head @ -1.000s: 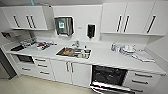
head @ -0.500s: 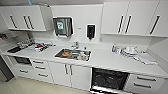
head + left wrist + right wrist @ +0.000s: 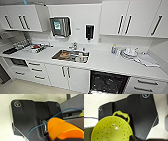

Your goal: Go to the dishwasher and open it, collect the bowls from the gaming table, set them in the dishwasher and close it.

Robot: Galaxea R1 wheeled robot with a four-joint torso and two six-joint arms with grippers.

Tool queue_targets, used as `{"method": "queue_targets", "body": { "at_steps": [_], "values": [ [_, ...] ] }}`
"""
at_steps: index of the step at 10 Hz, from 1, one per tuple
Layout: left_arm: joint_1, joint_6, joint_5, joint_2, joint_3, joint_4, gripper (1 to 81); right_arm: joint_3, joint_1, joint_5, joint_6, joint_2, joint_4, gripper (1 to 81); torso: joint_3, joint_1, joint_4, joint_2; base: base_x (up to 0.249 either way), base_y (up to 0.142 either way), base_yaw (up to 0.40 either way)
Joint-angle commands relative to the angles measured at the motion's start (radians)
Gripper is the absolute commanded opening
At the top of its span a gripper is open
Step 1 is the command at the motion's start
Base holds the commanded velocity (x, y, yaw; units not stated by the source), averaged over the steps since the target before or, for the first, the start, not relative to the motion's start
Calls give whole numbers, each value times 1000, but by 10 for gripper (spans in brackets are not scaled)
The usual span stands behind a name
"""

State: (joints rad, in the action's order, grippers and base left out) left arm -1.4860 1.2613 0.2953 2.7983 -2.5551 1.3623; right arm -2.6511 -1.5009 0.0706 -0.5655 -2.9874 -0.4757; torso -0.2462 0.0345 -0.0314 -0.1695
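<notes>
Dishwasher [image 3: 108, 82] — dark under-counter cavity with wire racks — stands open beneath the white countertop [image 3: 105, 62], right of the steel sink [image 3: 71, 55]. Lime-yellow perforated plastic bowl [image 3: 110, 129] sits close against the right wrist plate; whether either gripper's jaws are spread or pinching, I cannot tell.

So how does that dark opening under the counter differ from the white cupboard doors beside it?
The dishwasher stands open, showing a dark inside; the white cupboard doors are shut. The dishwasher sits under the counter's right part, below the stacked dishes; the cupboard doors sit under the sink. Both are built in beneath the same white counter.
</notes>
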Motion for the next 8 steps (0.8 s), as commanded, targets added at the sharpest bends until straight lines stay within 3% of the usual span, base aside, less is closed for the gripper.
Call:
{"method": "queue_targets", "body": {
  "at_steps": [1, 8],
  "values": [
    [37, 3, -19, -19, 1, 6, 10, 5, 41, -41, 3, 3, -9, 10, 0, 0, 0, 0, 123, -76, 0],
    [37, 3, -19, -19, 1, 6, 10, 5, 40, -41, 1, 3, -9, 10, 0, 0, 0, 0, 123, -65, 0]
  ]
}}
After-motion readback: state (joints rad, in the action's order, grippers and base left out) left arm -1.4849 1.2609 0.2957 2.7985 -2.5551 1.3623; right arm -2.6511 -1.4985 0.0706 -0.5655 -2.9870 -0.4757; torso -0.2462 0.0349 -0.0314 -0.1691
